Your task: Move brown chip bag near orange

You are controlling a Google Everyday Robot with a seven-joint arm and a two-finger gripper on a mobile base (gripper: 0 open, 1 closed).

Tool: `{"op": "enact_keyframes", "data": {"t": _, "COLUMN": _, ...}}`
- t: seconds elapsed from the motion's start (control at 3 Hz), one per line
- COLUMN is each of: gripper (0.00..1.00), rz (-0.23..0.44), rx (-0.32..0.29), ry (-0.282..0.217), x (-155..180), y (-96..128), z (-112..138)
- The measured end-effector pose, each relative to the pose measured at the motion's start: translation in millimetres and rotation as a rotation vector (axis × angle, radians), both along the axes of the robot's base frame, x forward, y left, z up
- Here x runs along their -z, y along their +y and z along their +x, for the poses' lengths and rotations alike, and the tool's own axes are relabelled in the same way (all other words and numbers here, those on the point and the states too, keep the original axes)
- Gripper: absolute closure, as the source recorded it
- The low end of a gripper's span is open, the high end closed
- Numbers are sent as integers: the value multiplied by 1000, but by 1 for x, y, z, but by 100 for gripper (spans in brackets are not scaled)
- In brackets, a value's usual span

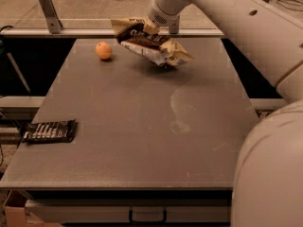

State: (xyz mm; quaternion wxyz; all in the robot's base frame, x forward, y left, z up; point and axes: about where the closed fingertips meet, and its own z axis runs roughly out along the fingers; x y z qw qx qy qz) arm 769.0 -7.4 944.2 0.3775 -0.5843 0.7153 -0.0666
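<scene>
The brown chip bag (150, 45) is dark brown and cream and hangs tilted at the far side of the grey table (142, 126), its lower end close to the surface. My gripper (152, 27) is shut on the bag's upper part, reaching in from the upper right. The orange (103, 50) sits on the table at the far left, a short gap to the left of the bag.
A flat black snack-bar wrapper (49, 131) lies near the table's left edge. My white arm (246, 27) crosses the upper right and its large body (270, 169) fills the lower right. A metal rail with a bracket (47, 6) runs behind the table.
</scene>
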Motion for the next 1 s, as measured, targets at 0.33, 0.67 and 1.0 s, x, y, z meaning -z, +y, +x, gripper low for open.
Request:
{"op": "enact_keyframes", "data": {"t": 0.33, "gripper": 100, "rz": -57, "rx": -71, "ry": -25, "x": 21, "y": 2, "z": 11}}
{"op": "enact_keyframes", "data": {"t": 0.67, "gripper": 100, "rz": -101, "rx": -112, "ry": -39, "x": 36, "y": -5, "z": 17}}
{"op": "enact_keyframes", "data": {"t": 1.0, "gripper": 81, "rz": -133, "rx": -150, "ry": -40, "x": 47, "y": -10, "z": 17}}
